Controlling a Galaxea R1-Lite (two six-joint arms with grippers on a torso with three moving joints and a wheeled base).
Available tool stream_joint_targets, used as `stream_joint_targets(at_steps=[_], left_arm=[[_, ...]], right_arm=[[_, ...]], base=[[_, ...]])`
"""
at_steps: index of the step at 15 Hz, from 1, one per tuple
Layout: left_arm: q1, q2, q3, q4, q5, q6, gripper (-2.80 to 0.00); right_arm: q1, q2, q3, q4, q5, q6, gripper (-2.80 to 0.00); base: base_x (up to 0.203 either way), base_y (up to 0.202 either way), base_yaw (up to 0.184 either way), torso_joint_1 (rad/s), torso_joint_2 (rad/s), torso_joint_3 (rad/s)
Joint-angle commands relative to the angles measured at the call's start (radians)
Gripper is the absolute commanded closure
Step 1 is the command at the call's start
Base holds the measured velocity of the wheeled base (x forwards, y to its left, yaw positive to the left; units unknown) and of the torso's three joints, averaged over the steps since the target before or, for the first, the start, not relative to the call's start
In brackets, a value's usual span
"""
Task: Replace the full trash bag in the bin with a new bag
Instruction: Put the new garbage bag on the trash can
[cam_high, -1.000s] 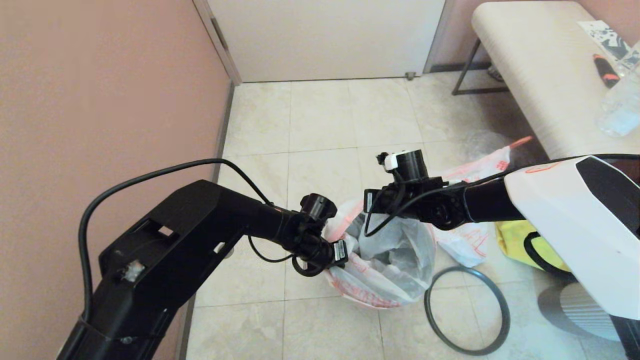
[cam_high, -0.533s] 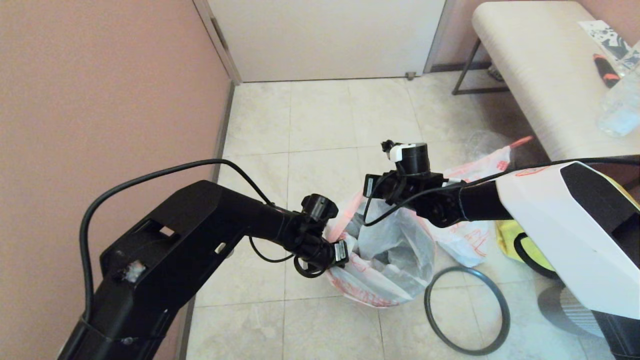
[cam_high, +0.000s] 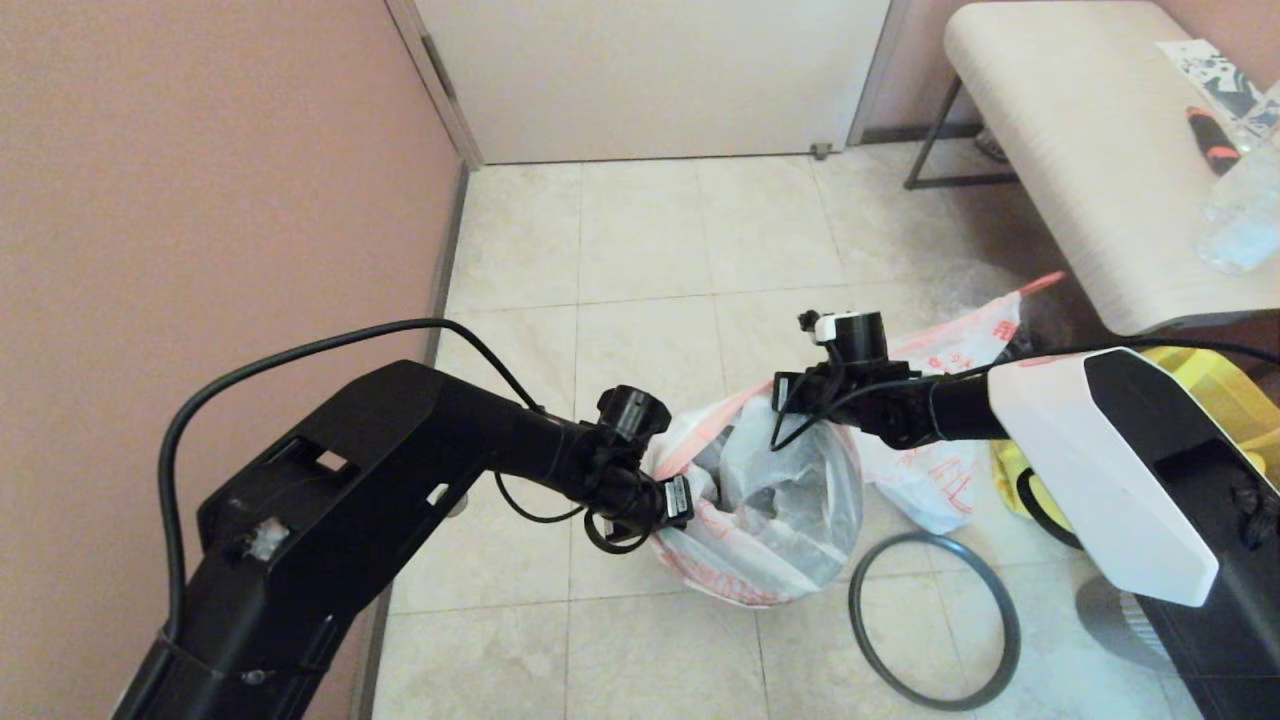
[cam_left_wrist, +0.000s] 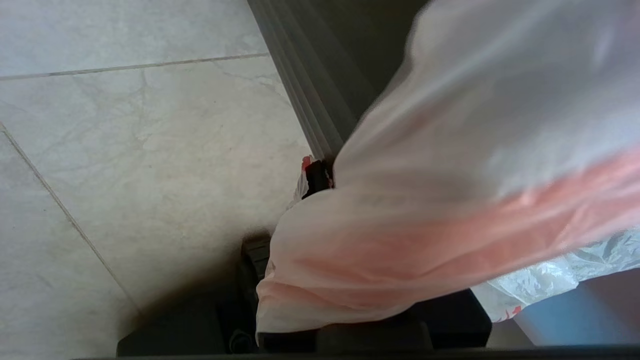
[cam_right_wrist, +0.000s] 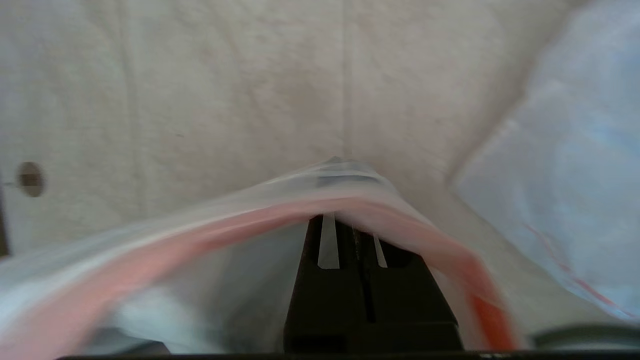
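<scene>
The new bag (cam_high: 770, 500), white with orange-red print, stands open over the bin, and grey film shows inside its mouth. The bin itself shows only as a dark ribbed wall (cam_left_wrist: 345, 65) in the left wrist view. My left gripper (cam_high: 683, 500) is shut on the bag's left rim, and the pink-orange band (cam_left_wrist: 400, 250) drapes over its fingers. At the far rim my right gripper (cam_high: 787, 395) is shut on that band (cam_right_wrist: 280, 212). The full trash bag (cam_high: 935, 480) lies behind it on the floor, with its orange tail (cam_high: 1040, 283) pointing away. The dark grey hoop (cam_high: 935, 620) lies to the right.
A yellow tote (cam_high: 1020, 470) sits under my right arm. A padded bench (cam_high: 1060, 150) with bottles stands at the back right. The pink wall (cam_high: 200, 200) runs close along the left, and a door (cam_high: 650, 70) closes the far end. Tiled floor lies between.
My right gripper has moved right and lower with the bag's far rim, stretching the mouth wider. The left gripper has barely moved.
</scene>
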Motion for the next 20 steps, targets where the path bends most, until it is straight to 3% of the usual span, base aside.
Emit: stream_joint_targets(at_steps=[1, 8, 15, 20], left_arm=[[0.004, -0.003, -0.001, -0.001, -0.002, -0.006, 0.0], [0.028, 0.003, -0.021, -0.001, -0.005, -0.035, 0.0], [0.028, 0.001, -0.018, -0.02, 0.01, -0.043, 0.0], [0.031, -0.009, -0.001, -0.053, 0.021, -0.044, 0.0]], right_arm=[[-0.026, 0.005, 0.001, 0.0, -0.003, 0.0, 0.0], [-0.117, 0.036, 0.023, 0.003, 0.0, 0.009, 0.0], [-0.095, -0.232, 0.182, 0.15, 0.064, 0.111, 0.0], [-0.045, -0.348, 0.317, 0.169, 0.088, 0.156, 0.0]], base=[[0.0, 0.0, 0.0, 0.0, 0.0, 0.0], [0.0, 0.0, 0.0, 0.0, 0.0, 0.0], [0.0, 0.0, 0.0, 0.0, 0.0, 0.0], [0.0, 0.0, 0.0, 0.0, 0.0, 0.0]])
